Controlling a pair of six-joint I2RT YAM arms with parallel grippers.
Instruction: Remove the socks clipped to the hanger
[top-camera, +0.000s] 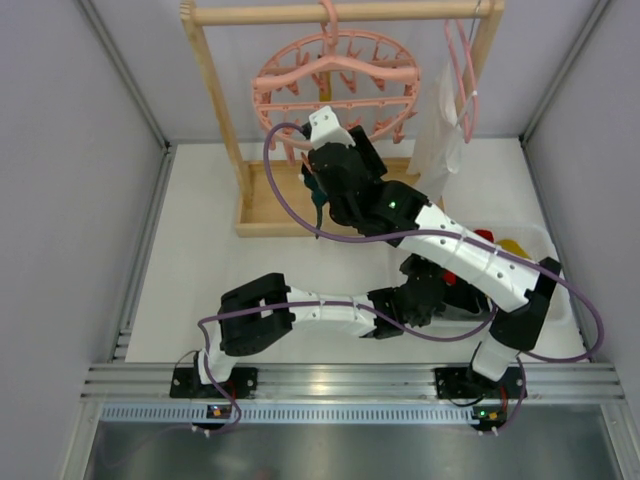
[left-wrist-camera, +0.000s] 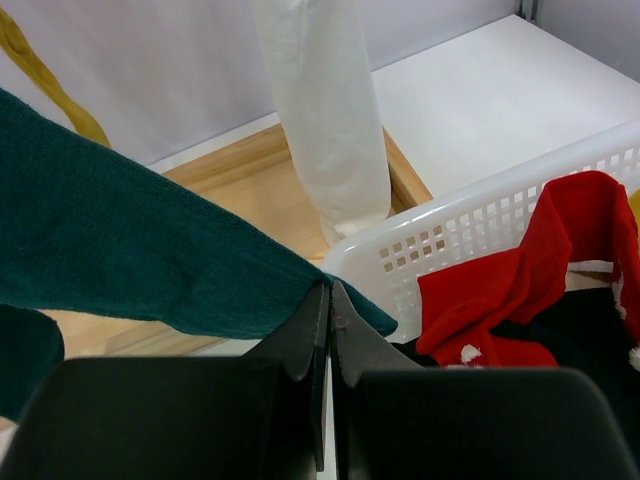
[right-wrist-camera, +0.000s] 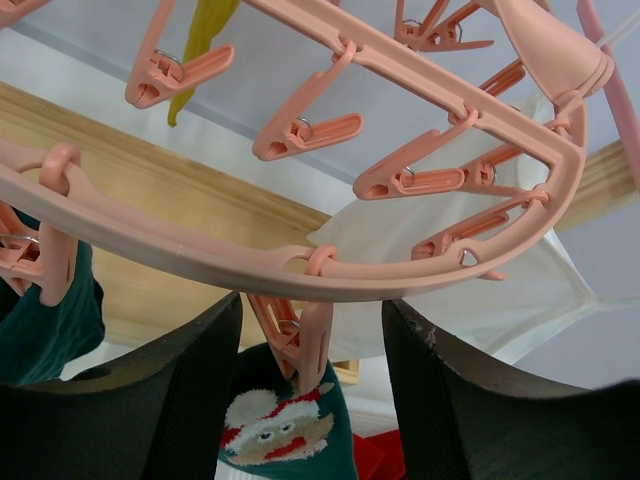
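The worry from where I stand is the right tool (right-wrist-camera: 310, 302). Its 2 fingers stand part open and grip nothing, with 1 pink clip peg (right-wrist-camera: 300, 345) squarely between them and the Santa-face sock (right-wrist-camera: 280, 435) hanging just below that peg. If the jaws shut at this height, I think they would catch the peg's body or the rim of the hoop hanger (right-wrist-camera: 200, 255) just above, not the fabric. A pull would then swing the whole hoop, which hangs only by its hook from the wooden rack (top-camera: 215, 110), and it could tilt or jump the rail. The white cloth (left-wrist-camera: 325, 120) beyond the tool could snag as well.

The left tool (left-wrist-camera: 330, 295) is fully shut, and the tip of a dark teal sock (left-wrist-camera: 150, 250) looks pinched between its fingers (whether the far end is pegged I cannot tell). If it is, a tug here would drag the hoop sideways over the other tool. To this tool's right is the white basket (left-wrist-camera: 470, 225), with a red sock (left-wrist-camera: 520, 280) in it.

The right arm (top-camera: 440, 240) reaches up and away from its base, so its tool sits nearly level under the hoop's near rim. The left arm (top-camera: 320, 312) lies low, folded across the worktop (top-camera: 200, 260), with its tool beside the basket.
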